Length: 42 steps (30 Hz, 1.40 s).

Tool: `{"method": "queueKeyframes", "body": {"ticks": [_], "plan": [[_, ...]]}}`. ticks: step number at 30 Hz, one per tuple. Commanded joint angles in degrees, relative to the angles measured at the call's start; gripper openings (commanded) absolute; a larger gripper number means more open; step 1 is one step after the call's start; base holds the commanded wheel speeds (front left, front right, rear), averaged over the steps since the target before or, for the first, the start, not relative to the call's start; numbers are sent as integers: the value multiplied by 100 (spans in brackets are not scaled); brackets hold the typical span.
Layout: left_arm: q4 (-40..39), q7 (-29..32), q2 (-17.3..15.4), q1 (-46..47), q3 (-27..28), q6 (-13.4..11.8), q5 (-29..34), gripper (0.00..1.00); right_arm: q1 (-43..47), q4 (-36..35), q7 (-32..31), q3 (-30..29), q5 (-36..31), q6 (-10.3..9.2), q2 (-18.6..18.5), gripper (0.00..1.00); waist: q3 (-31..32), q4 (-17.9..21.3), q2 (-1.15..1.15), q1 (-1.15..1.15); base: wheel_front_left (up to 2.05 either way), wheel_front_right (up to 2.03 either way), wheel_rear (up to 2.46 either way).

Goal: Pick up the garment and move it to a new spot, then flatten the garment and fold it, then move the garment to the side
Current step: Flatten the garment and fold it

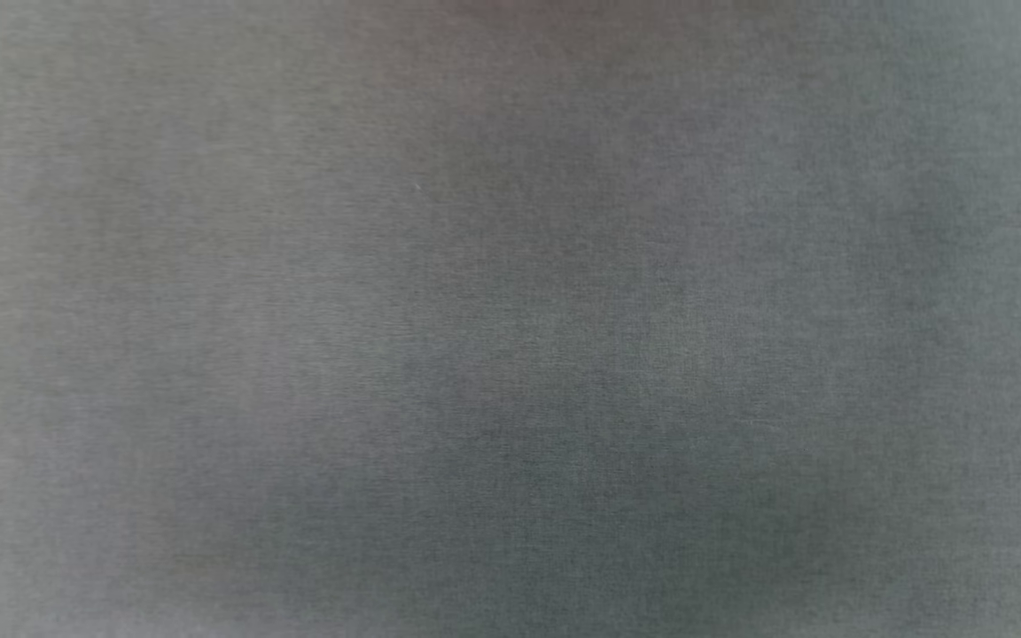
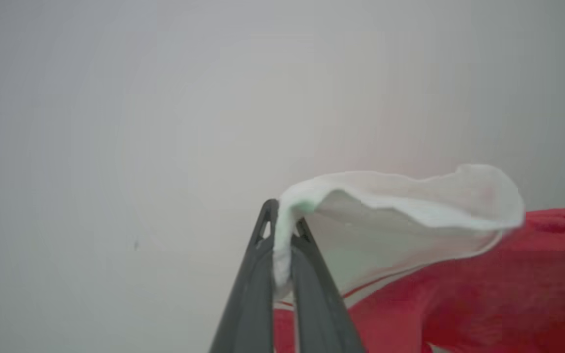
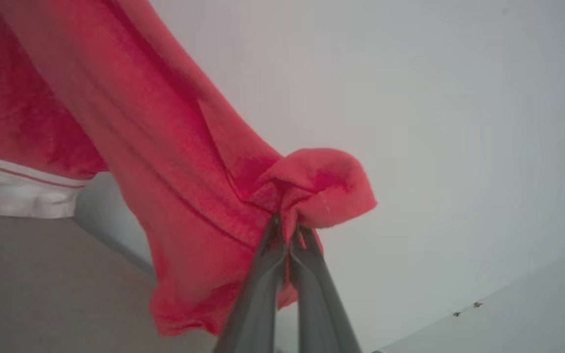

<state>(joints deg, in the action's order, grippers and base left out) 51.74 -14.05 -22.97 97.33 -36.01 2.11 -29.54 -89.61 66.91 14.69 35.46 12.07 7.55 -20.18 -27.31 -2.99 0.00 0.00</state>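
The garment (image 2: 483, 294) is held up, apparently clear above the table (image 1: 510, 319): its white sleeve (image 2: 400, 196) is clamped in the left gripper (image 2: 285, 221), a red edge (image 3: 312, 181) is clamped in the right gripper (image 3: 290, 228). Pickup is judged done; setting down, flattening, folding and moving aside are left.

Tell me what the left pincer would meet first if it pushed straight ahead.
Left pincer meets the jersey's white sleeve, pinched at its tips and curling over them; beyond lies a pale surface, depth unclear.
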Motion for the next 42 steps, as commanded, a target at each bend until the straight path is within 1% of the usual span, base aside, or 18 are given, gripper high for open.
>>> {"method": "queueKeyframes", "body": {"ticks": [1,3,5,7,9,11,13,15,19,21,23,27,30,33,34,35,40,42], "plan": [[140,78,28,-211,-96,103,-38,0,140,100,25,38,0,-12,12,0,111,-63,0,0,0,0,0],[350,301,136,-546,-200,301,-193,0,490,232,-94,138,102,-11,140,0,243,-103,0,0,0,0,0],[506,642,119,-858,-369,437,-275,0,796,294,-250,285,245,-11,208,0,383,-131,0,0,0,0,0],[593,1076,143,-1264,-472,505,-544,0,1122,239,-416,435,515,-11,251,0,538,-146,0,0,0,0,0],[412,1536,180,-1701,-712,531,-842,0,1526,78,-664,634,878,-11,254,0,695,-172,0,0,0,0,0],[84,2028,49,-2133,-957,525,-1183,0,1861,-196,-879,892,1200,-11,92,0,846,-208,0,0,0,0,0],[-307,2450,-189,-2561,-1140,524,-1530,0,2240,-566,-1116,1200,1581,-11,-98,0,989,-241,0,0,0,0,0],[-742,2806,-372,-3018,-1267,525,-1871,0,2529,-998,-1323,1473,1954,-11,-369,0,1099,-268,0,0,0,0,0],[-1561,3405,-849,-3805,-1376,502,-2266,0,3112,-1917,-1742,1935,2725,-11,-965,0,1287,-301,0,0,0,0,0],[-2060,3664,-1047,-4259,-1409,351,-2453,0,3382,-2378,-1922,2132,3082,-11,-1243,0,1367,-311,0,0,0,0,0],[-2661,3934,-1285,-4712,-1468,120,-2618,0,3619,-2833,-2068,2311,3377,-10,-1533,0,1435,-313,0,0,0,0,0],[-3937,4412,-1755,-5552,-1552,-481,-2888,0,4030,-3521,-2242,2561,3848,-10,-2083,0,1530,-326,0,0,0,0,0],[-4863,4704,-2111,-6121,-1629,-979,-3039,0,4315,-3964,-2386,2729,4147,-10,-2399,0,1576,-337,0,0,0,0,0],[-5640,4919,-2388,-6570,-1690,-1446,-3181,0,4561,-4354,-2549,2880,4417,-10,-2715,0,1608,-348,0,0,0,0,0],[-5861,4963,-2466,-6690,-1719,-1562,-3205,0,4634,-4480,-2585,2922,4492,-10,-2801,0,1618,-351,0,0,0,0,0],[-5861,4963,-2466,-6690,-1719,-1562,-3205,0,4634,-4480,-2585,2922,4492,-10,-2801,0,1618,-351,0,0,0,0,0],[-6661,5113,-2706,-7234,-1822,-2070,-3368,0,5015,-5101,-2732,3203,4846,-10,-3220,0,1651,-354,0,0,0,0,0],[-6889,5128,-2764,-7368,-1851,-2202,-3399,0,5138,-5298,-2732,3268,4963,-10,-3359,0,1660,-344,0,0,0,0,0]]}}
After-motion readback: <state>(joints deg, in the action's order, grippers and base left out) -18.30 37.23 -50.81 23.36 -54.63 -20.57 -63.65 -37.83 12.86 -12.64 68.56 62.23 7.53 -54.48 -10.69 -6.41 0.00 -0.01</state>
